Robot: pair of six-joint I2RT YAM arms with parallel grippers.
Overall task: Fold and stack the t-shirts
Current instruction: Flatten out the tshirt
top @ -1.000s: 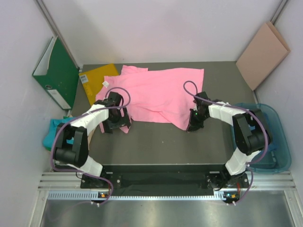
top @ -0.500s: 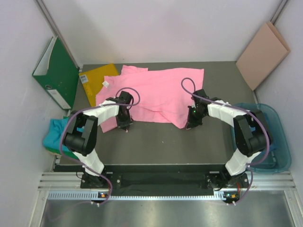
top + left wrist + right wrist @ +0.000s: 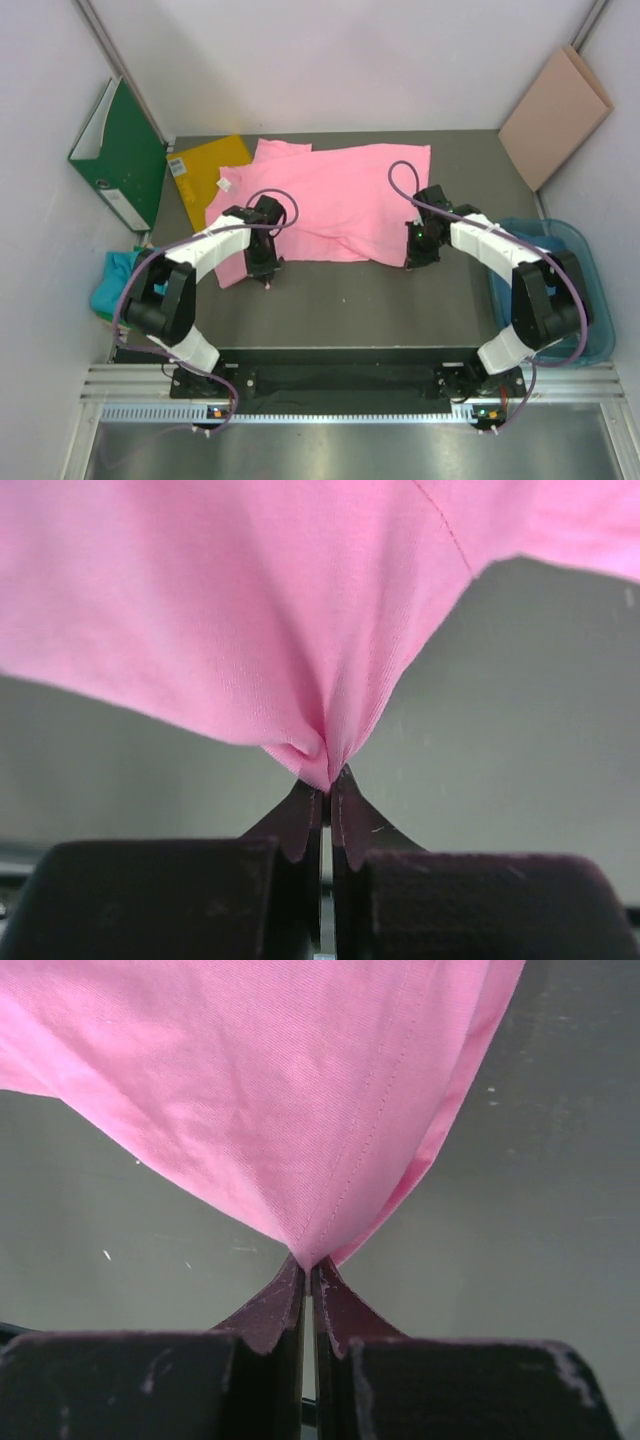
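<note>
One bright pink t-shirt (image 3: 340, 200), soft fine-knit cloth with stitched hems, lies spread and rumpled across the far half of my grey bench (image 3: 350, 300); my left tool (image 3: 326, 792) and right tool (image 3: 308, 1278) each pinch its near edge.

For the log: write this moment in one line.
left gripper: shut on pink t-shirt | right gripper: shut on it | rest spread on table
</note>
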